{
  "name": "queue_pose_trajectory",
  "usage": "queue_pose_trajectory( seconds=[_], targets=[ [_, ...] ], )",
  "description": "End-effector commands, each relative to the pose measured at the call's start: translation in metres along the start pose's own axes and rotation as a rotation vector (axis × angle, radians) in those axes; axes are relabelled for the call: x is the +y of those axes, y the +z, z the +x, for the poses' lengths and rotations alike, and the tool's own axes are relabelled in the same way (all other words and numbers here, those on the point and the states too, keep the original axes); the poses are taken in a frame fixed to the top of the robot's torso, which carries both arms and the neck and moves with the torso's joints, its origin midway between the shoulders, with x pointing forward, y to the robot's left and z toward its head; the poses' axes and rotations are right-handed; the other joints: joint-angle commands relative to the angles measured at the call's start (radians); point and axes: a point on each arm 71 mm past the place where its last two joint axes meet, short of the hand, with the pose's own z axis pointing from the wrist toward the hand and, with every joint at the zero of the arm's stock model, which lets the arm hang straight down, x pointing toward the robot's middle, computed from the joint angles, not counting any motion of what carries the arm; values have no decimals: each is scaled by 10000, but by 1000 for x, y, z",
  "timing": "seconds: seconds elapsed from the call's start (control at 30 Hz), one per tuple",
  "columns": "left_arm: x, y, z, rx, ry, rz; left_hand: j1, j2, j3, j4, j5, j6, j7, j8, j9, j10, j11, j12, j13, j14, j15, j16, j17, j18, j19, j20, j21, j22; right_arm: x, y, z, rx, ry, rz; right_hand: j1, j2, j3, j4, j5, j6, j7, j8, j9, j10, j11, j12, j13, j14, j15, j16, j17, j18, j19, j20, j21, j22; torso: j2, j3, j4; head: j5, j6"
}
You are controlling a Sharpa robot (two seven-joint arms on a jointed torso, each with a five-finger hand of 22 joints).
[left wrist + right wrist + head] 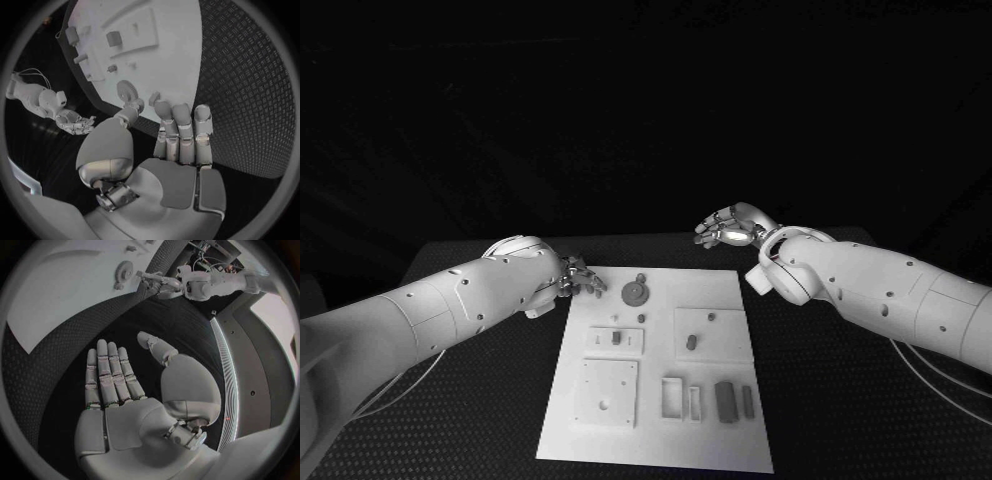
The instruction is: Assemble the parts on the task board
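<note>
Head view: the task board (718, 290), a white plate, lies in the middle of the black table (848, 400) and serves as the landmark. Just off its far left corner hangs the left hand (574, 278), its fingertips reaching the board's edge beside a round toothed gear (635, 291) that lies flat near the far end of the board. The left wrist view shows the left hand's fingers (182, 131) bent and pressed side by side, the thumb set apart, nothing held; the gear (128, 91) lies just beyond the fingertips. On the board nearer the robot than the gear, from left to right, lie a raised square plate (609, 392), a small plate with a dark block (616, 339) standing in it, a dark peg (691, 342), and a long dark bar (727, 399) near the board's right edge. Past the board's far right corner, well apart from it, the right hand (728, 230) hovers over the table. The right wrist view shows its fingers (109, 375) straight and close together, the thumb out to one side, holding nothing.
</note>
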Motion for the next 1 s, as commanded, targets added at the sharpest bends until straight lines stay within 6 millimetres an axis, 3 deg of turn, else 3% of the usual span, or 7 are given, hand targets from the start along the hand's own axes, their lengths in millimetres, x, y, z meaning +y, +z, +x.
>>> queue_pose_trajectory(
  seconds=[0.03, 0.57, 1.0],
  targets=[
    [-3, 0, 2, 248, 130, 141, 28, 153, -70, -71, -10, 96, -18, 61, -6, 57, 8, -59, 4, -58, -42, 45, 4, -39, -86, -1288, -24, 52, 1, 0, 1, 87, 12, -119, 27, 18, -54, 1, 69, -37, 14, 19, -17, 55, -10, -63, -10, 7, 63, -67, -14, -175, -64, 2, -42, 16, 6, 5, -8, -1, -3],
    [-2, 3, 3, 246, -13, 118, 19, 508, -192, -200, -3, 121, -15, 47, -61, 82, 12, -99, -12, -63, -37, 48, -17, -51, -88, -1289, -59, 73, 2, 1, 2, 103, 19, -129, 20, 24, -55, 3, 75, -36, 14, 21, -19, 60, -10, -67, -10, 10, 62, -69, -15, -175, -63, 2, -42, 19, 8, 4, -4, -49, -13],
    [-2, 4, 7, 347, -134, 119, 270, 1065, -196, -620, 13, 152, -10, 41, -122, 110, 19, -136, -21, -67, -26, 57, -43, -64, -89, -1288, -92, 113, 2, 1, 2, 100, 19, -130, 14, 25, -56, 5, 79, -36, 14, 22, -21, 62, -11, -71, -9, 11, 61, -70, -16, -175, -63, 2, -42, 21, 3, 1, 6, -68, -54]
  ],
)
